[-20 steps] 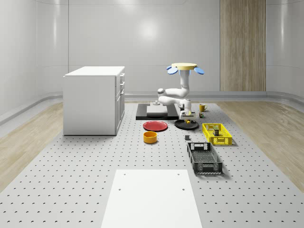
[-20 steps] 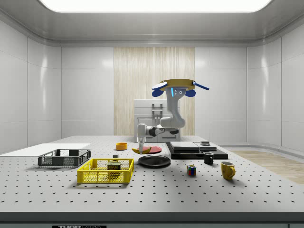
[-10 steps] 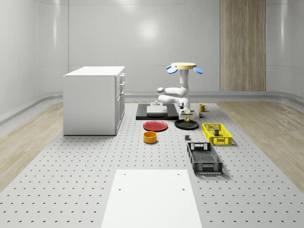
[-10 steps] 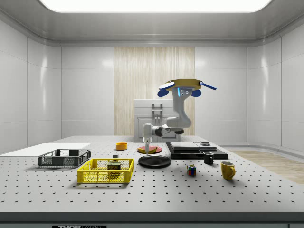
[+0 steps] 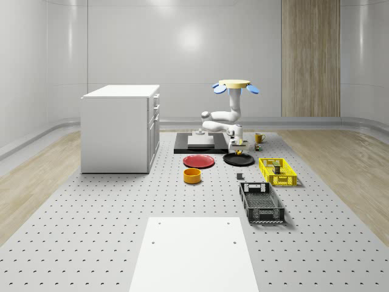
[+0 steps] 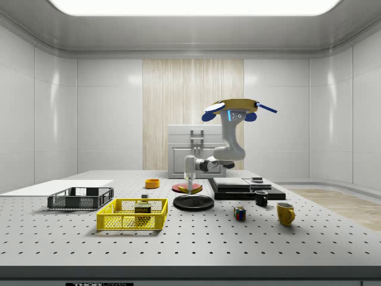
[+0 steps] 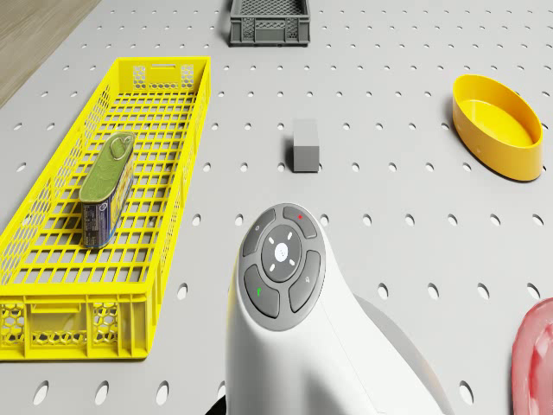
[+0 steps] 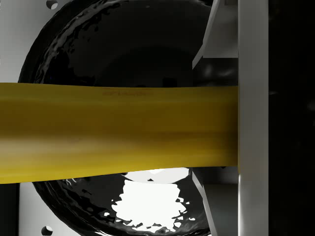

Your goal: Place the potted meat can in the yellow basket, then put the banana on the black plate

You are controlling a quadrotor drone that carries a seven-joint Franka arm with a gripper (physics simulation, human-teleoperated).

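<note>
the drone [image 6: 233, 108] hovers beside the round glossy black plate [image 6: 193, 202], its gripper [image 6: 190, 186] clamped on the long yellow banana [image 8: 118, 130] just above that plate. the blue-and-yellow potted meat can [image 7: 107, 188] lies inside the yellow mesh basket [image 7: 164, 251].

Wrist view close above black plate [image 8: 123, 49]

Can [image 7: 107, 191] in basket [image 7: 52, 320]; banana [image 8: 118, 130] above plate [image 8: 142, 44]
</note>
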